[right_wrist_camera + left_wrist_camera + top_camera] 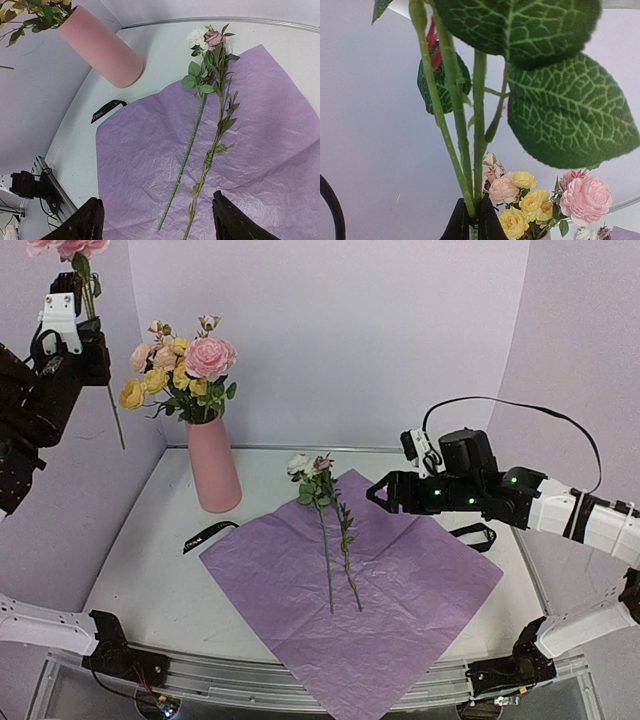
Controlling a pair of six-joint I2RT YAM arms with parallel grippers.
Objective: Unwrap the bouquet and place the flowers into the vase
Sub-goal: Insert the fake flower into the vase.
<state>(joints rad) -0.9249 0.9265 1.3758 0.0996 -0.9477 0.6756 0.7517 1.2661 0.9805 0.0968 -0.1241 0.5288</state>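
1. Nearest the left wrist camera are two broad veined green leaves (570, 110) on the pink-bloomed stem (479, 125), which rises straight up from the left gripper (472, 220).
2. The left gripper is clenched on that stem. From above, it holds the stem upright in the air at the far left, well above the tabletop (150, 570) and to the left of the vase (213, 465). Pink blooms sit at the top and the thin stalk hangs below.
3. One pink vase stands upright on the tabletop's far-left side. It holds a bunch of flowers (185, 365): one large pink rose, several yellow blooms and some smaller pale pink ones.
4. Two flowers lie side by side on the lilac paper sheet (400, 580), heads toward the far wall. One has a white bloom (196, 37), the other a mauve bloom (214, 37).
5. The single paper sheet lies spread flat and crinkled on the tabletop.
6. One black ribbon (107, 110) lies on the tabletop between the vase and the paper's left corner. It carries pale lettering too small to read.
7. The right gripper (378, 495) hovers above the paper's far right edge, jaws spread wide, touching nothing. Its wrist view looks down on the two stems' lower ends.
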